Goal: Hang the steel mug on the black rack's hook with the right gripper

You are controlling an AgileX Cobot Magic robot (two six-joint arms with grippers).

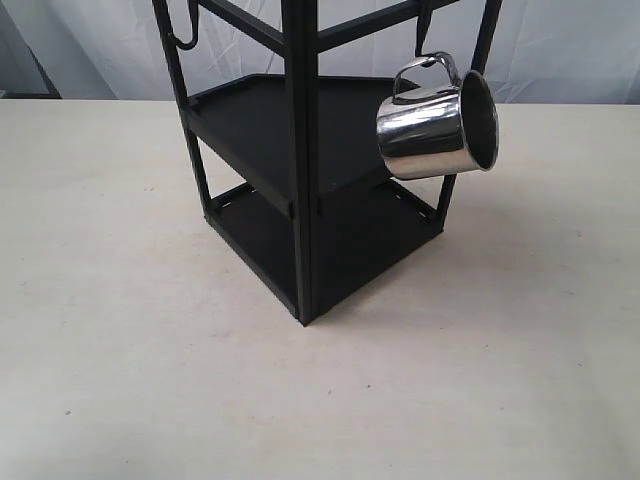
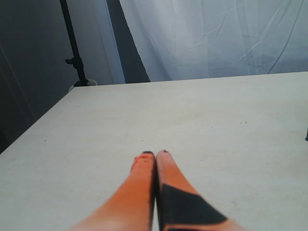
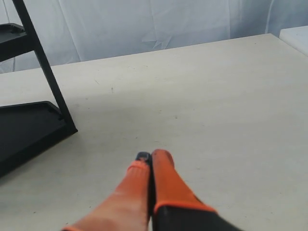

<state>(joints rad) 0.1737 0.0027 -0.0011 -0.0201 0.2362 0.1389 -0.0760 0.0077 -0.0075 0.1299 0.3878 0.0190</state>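
The steel mug hangs by its looped handle from a hook on the black rack, tilted with its mouth facing right. No gripper shows in the exterior view. In the right wrist view my right gripper is shut, orange fingers pressed together with nothing between them, above the bare table to the side of the black rack's foot. My left gripper is likewise shut and empty over bare table.
Another hook hangs on the rack's left crossbar. The pale table runs wide around the rack. A white curtain backs the scene, and a dark stand pole rises beyond the table's corner.
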